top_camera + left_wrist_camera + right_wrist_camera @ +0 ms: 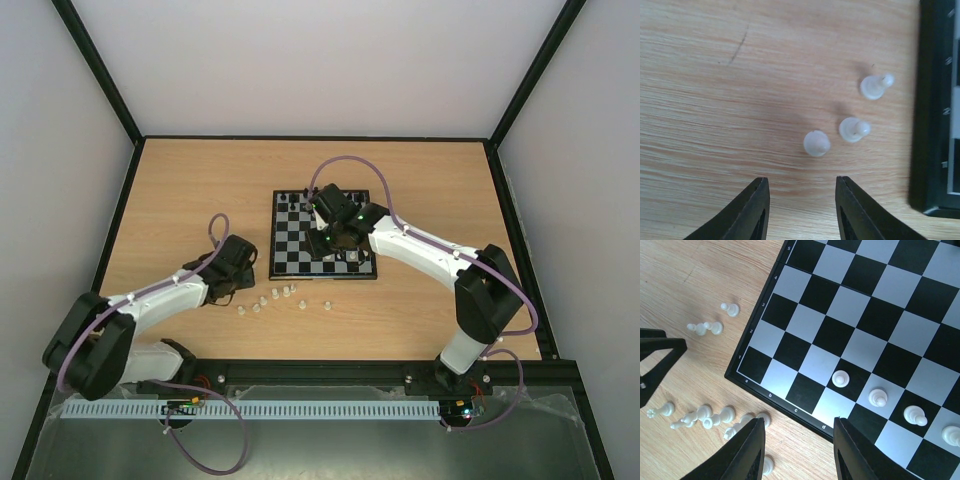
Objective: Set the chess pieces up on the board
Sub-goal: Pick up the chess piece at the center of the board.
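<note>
The board [291,246] lies mid-table. Several whitish chess pieces [268,299] lie loose on the wood in front of its near-left corner. My left gripper [232,287] is open and empty just left of them. In the left wrist view the gripper [801,183] hovers with three pieces ahead, the nearest [816,143] just beyond the fingertips. My right gripper [336,238] is open and empty over the board's near edge. In the right wrist view the gripper [799,421] is above the edge of the board [865,315], where several white pieces [841,378] stand in a row.
Black pieces [291,196] stand along the board's far edge. The board's black rim [935,125] is at the right of the left wrist view. Loose pieces [705,414] and the left gripper's dark finger [655,360] show left of the board in the right wrist view.
</note>
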`<act>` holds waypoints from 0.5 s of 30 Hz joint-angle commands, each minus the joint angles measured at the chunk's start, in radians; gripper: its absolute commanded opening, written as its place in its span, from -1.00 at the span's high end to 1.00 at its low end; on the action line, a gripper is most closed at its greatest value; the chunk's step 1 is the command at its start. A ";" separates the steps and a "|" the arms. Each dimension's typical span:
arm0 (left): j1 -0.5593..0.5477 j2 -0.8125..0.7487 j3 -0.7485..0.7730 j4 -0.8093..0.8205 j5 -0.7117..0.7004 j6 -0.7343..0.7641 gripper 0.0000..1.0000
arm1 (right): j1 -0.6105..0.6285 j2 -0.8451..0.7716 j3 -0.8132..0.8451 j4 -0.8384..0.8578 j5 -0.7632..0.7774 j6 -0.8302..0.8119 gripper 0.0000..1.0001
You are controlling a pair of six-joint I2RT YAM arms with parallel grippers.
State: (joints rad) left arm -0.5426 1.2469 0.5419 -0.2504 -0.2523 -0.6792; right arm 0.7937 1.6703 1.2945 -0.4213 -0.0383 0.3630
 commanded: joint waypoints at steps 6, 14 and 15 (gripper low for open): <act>0.008 0.087 0.033 0.059 -0.021 0.021 0.26 | 0.006 -0.006 -0.026 -0.004 -0.016 -0.006 0.23; 0.007 0.120 0.073 0.072 -0.059 0.045 0.33 | 0.006 0.000 -0.027 0.003 -0.022 -0.009 0.24; 0.008 0.126 0.077 0.075 -0.062 0.048 0.34 | 0.006 0.000 -0.027 0.003 -0.022 -0.009 0.24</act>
State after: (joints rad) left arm -0.5419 1.3510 0.5800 -0.1932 -0.2756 -0.6518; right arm 0.7937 1.6703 1.2797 -0.4122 -0.0463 0.3626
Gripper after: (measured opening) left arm 0.339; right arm 0.383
